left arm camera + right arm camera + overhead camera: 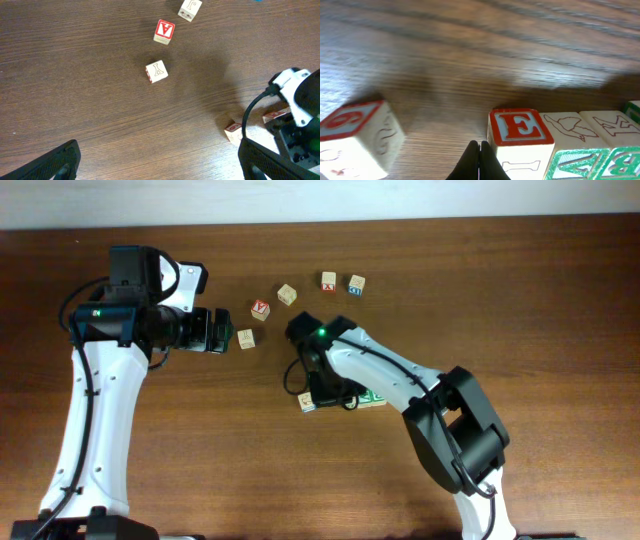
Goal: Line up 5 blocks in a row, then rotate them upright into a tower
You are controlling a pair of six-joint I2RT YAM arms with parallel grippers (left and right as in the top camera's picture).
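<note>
Dark wooden table (200, 470). The right gripper (480, 159) is fully closed and empty, tips just beside the red "E" block (520, 131), which ends the row of blocks (570, 130). The left gripper (220, 332) gapes wide, holding nothing. Rotations appear unfinished; the count cannot be determined.

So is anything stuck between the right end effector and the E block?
No, nothing visible. The shut right end effector is right beside the E block; another block lies off to the side.
</note>
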